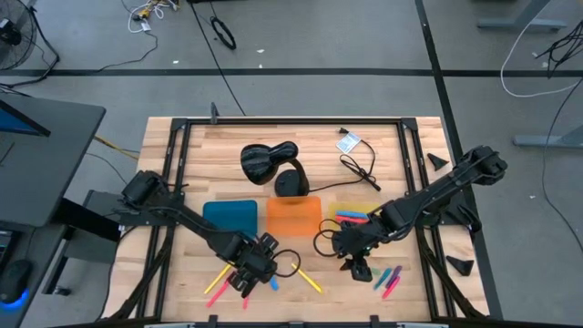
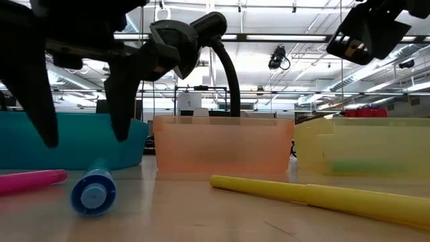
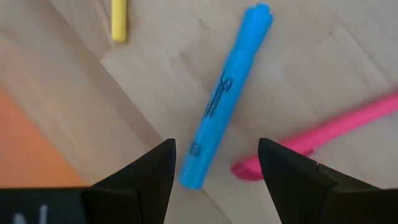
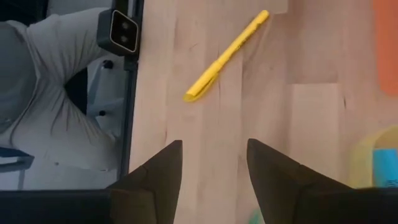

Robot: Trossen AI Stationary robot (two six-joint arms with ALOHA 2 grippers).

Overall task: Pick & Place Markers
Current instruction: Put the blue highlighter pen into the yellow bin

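Your left end effector (image 1: 250, 273) sits at the lower centre-left of the high view, low over the bench (image 1: 200, 164), fingers (image 3: 146, 180) parted and empty; in its wrist view a blue marker (image 3: 225, 96) lies on the wood with its near end between the two fingers, untouched. Beside it you have a pink marker (image 3: 323, 134) at the right of that view and a yellow marker's end (image 3: 119, 20) at the upper left. Your right end effector (image 1: 357, 266) is at the lower centre-right of the high view, fingers (image 4: 152, 180) apart with nothing held; bare wood lies between them, and a yellow marker (image 4: 226, 55) lies well ahead. Further markers (image 1: 387, 278) lie loose at the lower right of the high view, and more (image 1: 351, 217) lie in the yellow tray (image 1: 363, 211). Blue tray (image 1: 230, 215), orange tray (image 1: 293, 217) and yellow tray stand in a row across the middle.
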